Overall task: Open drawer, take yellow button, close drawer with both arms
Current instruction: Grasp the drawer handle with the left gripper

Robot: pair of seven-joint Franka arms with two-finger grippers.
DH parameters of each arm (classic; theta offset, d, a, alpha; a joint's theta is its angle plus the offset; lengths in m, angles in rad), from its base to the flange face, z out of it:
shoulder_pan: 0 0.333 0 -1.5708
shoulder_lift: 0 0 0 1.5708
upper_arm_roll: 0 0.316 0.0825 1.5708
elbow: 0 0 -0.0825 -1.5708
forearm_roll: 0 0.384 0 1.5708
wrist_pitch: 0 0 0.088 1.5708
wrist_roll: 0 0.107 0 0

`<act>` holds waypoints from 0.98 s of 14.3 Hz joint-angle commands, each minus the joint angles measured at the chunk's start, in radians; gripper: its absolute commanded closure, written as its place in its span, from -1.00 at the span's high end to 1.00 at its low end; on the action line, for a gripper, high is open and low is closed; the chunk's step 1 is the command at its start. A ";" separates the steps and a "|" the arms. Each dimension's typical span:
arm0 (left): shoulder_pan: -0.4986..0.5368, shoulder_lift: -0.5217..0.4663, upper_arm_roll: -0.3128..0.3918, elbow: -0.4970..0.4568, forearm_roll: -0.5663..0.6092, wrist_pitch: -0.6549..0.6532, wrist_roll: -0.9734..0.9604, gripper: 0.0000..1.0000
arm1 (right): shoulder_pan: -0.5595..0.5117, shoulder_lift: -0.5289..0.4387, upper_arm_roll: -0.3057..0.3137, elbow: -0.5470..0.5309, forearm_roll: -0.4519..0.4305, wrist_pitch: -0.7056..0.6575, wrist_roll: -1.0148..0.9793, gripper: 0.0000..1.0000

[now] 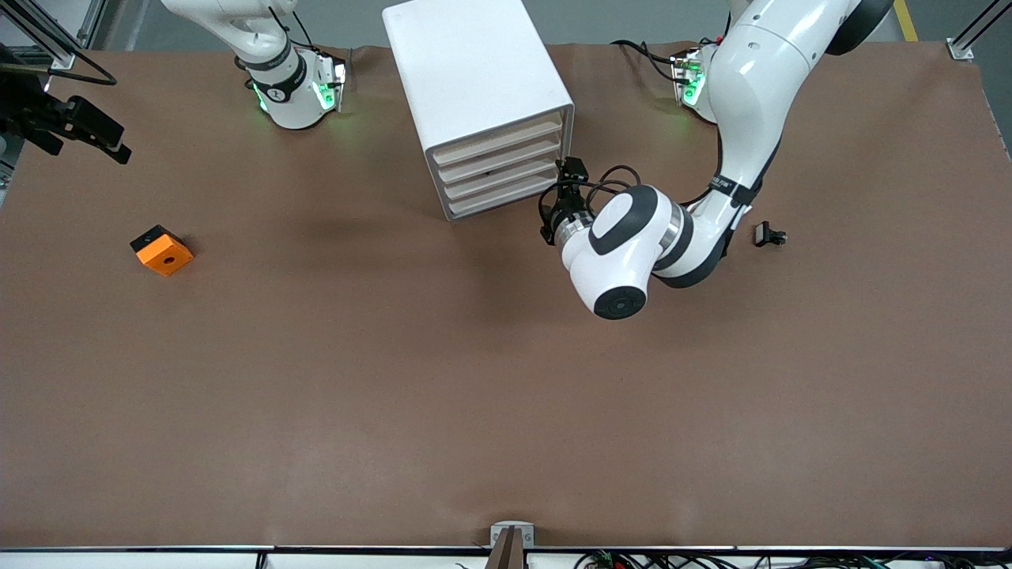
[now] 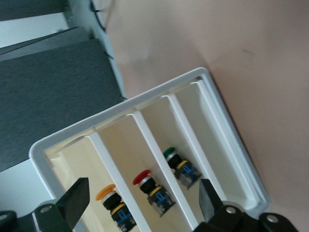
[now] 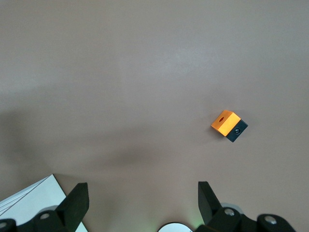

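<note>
The white cabinet (image 1: 474,71) stands at the back middle, and all four drawers sit flush. The drawer (image 1: 498,136), uppermost, shows in the left wrist view (image 2: 72,164) with the button (image 2: 107,192) lying in it, orange cap on a dark blue-black body. My left gripper (image 1: 571,174) hovers close in front of the drawer fronts, at the cabinet's corner toward the left arm's end. It is open (image 2: 142,208) with nothing between its fingers (image 2: 73,203). My right gripper (image 3: 142,205) waits high over the table, open and empty, and is at the left edge of the front view.
A red-capped button (image 2: 145,178) and a green-capped one (image 2: 170,153) lie in the two drawers below. An orange square block (image 1: 162,250) with a black base sits toward the right arm's end (image 3: 228,124). A small black part (image 1: 769,235) lies beside the left arm. My dark right gripper (image 1: 79,126) juts in near the right arm's base.
</note>
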 commanded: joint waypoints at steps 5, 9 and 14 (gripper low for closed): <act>-0.005 0.109 0.003 0.025 -0.132 -0.176 -0.164 1.00 | -0.009 -0.014 -0.004 -0.006 0.012 -0.013 -0.015 1.00; -0.016 0.134 0.003 0.025 -0.155 -0.233 -0.264 1.00 | -0.006 -0.017 -0.002 -0.006 0.012 -0.015 -0.015 1.00; -0.028 0.143 0.005 0.021 -0.167 -0.268 -0.277 0.46 | -0.007 -0.016 -0.002 -0.006 0.005 -0.008 -0.016 1.00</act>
